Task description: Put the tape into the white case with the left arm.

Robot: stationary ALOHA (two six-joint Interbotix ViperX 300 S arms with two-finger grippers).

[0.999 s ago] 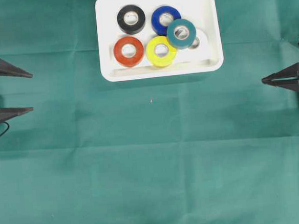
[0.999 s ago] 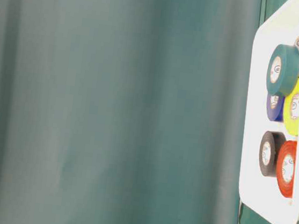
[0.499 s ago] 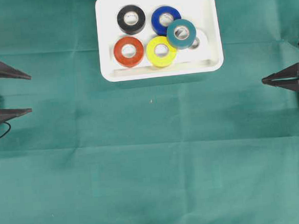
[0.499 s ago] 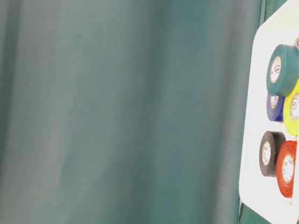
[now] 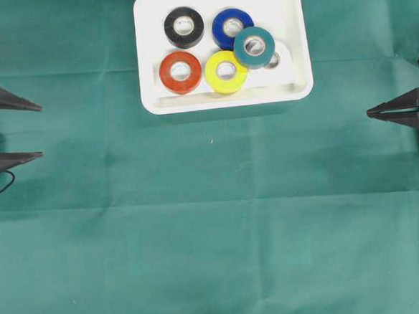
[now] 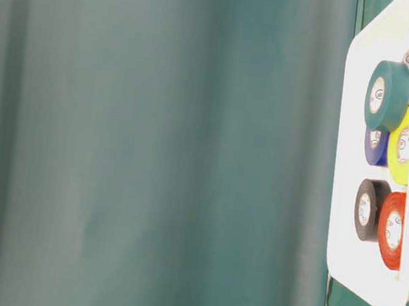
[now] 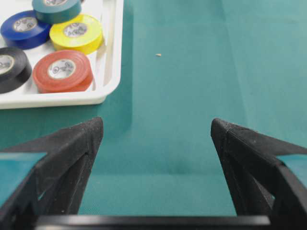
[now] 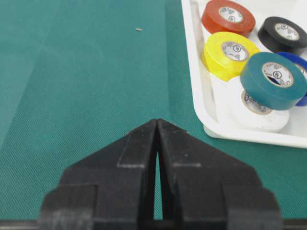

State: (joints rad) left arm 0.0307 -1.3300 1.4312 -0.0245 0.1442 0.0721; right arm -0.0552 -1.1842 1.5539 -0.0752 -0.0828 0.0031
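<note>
The white case (image 5: 151,96) stands at the top centre with several tape rolls in it: black (image 5: 184,26), blue (image 5: 231,27), red (image 5: 180,72), yellow (image 5: 226,72), and a teal roll (image 5: 253,47) resting on a mostly hidden white roll (image 5: 277,59). My left gripper (image 5: 40,131), with teal bands, is at the far left edge, open and empty, well away from the case. The left wrist view shows its fingers (image 7: 156,123) spread over bare cloth, with the case (image 7: 108,57) ahead on the left. My right gripper (image 5: 369,113) is shut at the far right edge, tips together (image 8: 157,120).
Green cloth (image 5: 215,235) covers the whole table. A tiny crumb (image 5: 210,141) lies just below the case. In the table-level view the case (image 6: 342,213) shows at the right edge with the rolls in it.
My left gripper has drawn back slightly toward the left edge, still open. The rolls, the case and the right gripper have not moved.
</note>
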